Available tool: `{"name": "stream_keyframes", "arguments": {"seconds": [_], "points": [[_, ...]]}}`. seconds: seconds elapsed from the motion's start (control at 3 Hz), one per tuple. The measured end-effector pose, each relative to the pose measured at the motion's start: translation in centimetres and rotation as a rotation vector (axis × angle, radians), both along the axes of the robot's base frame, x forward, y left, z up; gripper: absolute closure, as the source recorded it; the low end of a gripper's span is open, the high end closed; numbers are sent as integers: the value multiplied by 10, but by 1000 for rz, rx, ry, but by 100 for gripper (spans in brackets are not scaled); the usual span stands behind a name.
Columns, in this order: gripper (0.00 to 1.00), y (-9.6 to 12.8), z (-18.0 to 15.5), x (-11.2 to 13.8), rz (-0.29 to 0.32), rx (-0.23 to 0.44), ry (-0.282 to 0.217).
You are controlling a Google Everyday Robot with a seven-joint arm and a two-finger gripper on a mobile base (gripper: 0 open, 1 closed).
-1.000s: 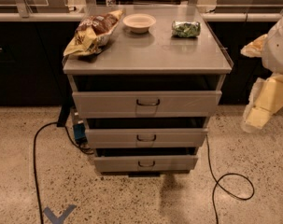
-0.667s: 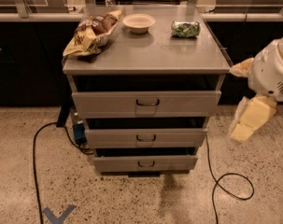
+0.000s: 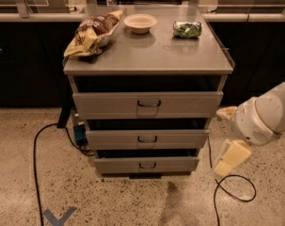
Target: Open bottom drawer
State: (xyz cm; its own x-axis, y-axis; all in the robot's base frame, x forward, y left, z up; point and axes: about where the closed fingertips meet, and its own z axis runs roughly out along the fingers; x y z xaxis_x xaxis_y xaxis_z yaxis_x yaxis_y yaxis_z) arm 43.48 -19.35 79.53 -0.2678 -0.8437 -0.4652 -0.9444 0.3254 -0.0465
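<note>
- A grey metal cabinet [image 3: 146, 62] stands on a speckled floor, in front of dark counters along the far wall.
- It has three grey drawer fronts stacked one above another, each with a small dark loop handle at its middle.
- The bottom drawer [image 3: 146, 165] is the lowest and slimmest front, just above the floor, with a dark gap between it and the middle drawer [image 3: 146, 139].
- The top drawer [image 3: 146, 105] is the tallest and widest front.
- None of the drawers has moved since the earlier frames.
- The robot's white arm [image 3: 264, 119] enters from the right edge.
- Its gripper [image 3: 232, 157], a pale yellow piece, points down and to the left.
- The gripper hangs near the bottom drawer's right end, apart from the cabinet and touching nothing.
- The gripper is open.
- A second ago the arm was higher and farther right, level with the top drawer; it has since come down and leftward.
- On the cabinet top lie a chip bag [image 3: 92, 32] at the left, a white bowl [image 3: 140, 22] in the far middle, and a green can [image 3: 187, 29] at the right, all unmoved.
- A black cable [image 3: 36, 164] runs over the floor on the left, and another cable [image 3: 233, 192] loops below the gripper.
</note>
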Motion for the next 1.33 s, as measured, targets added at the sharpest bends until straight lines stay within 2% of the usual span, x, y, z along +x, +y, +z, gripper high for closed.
{"name": "stream_keyframes", "arguments": {"seconds": [0.33,0.67,1.0,1.33], "points": [[0,1,-46,-11,1,73,21],[0,1,-46,-11,1,73,21],[0,7,-61,-16,-16,43,22],[0,24,-106,-26,-61,37,62]]}}
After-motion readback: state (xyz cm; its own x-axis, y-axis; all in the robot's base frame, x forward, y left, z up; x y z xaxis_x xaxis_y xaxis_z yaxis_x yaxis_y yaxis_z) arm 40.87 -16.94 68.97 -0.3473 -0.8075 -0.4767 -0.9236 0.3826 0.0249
